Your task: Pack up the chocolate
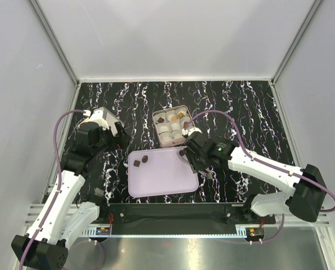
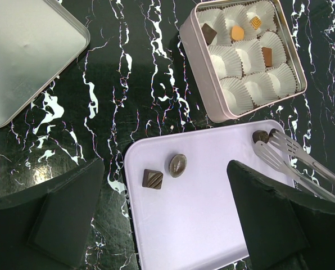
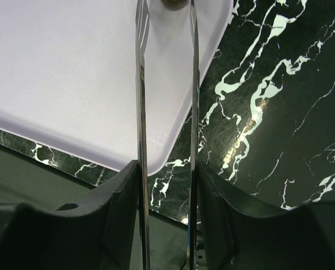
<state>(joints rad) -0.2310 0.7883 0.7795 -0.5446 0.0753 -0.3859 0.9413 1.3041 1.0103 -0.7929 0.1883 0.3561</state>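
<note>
Three chocolates [image 2: 177, 165] sit on the tray [image 2: 201, 225], one at its two-o'clock corner between tongs [image 3: 141, 112] clenched by the right jaws, left jaws released; seemingly light and scuffable, pinch its sides gently.

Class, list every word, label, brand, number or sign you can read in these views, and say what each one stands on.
No text can be read in any view.
The tin, the lid, the tray and the tongs are plain.
The chocolates bear moulded ridges, with no letters showing.
The small fittings at the arms' bases are too small to read.
</note>
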